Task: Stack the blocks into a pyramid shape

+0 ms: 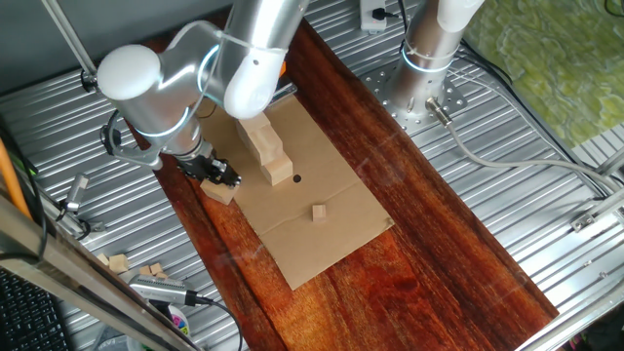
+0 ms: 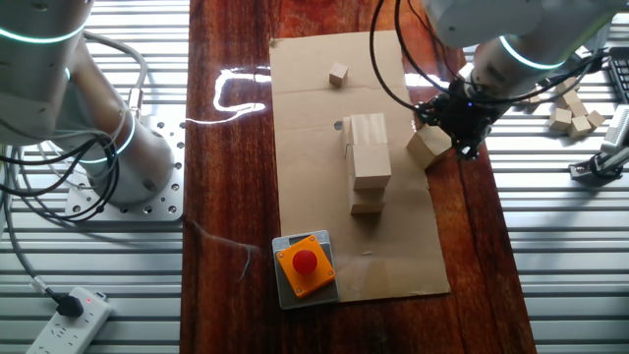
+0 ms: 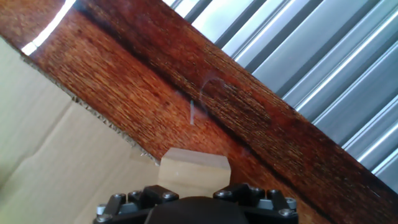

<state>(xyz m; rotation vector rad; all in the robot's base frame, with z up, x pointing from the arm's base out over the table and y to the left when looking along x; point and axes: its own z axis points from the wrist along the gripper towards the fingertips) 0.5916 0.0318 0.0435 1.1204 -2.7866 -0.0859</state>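
You cannot see the fingertips of the gripper (image 2: 444,138); they hide behind the black hand. It seems to pinch one pale wooden block (image 2: 428,146) at the edge of the cardboard sheet (image 2: 305,128), but you cannot tell for sure. In the hand view the block (image 3: 194,171) is cut off by the gripper body. Other blocks (image 2: 368,163) stand stacked in a short row on the flat brown cardboard, and one small cube lies apart. The blocks are smooth and square. The silver arm (image 1: 234,58) bends down low over the dark wooden table (image 1: 439,234).
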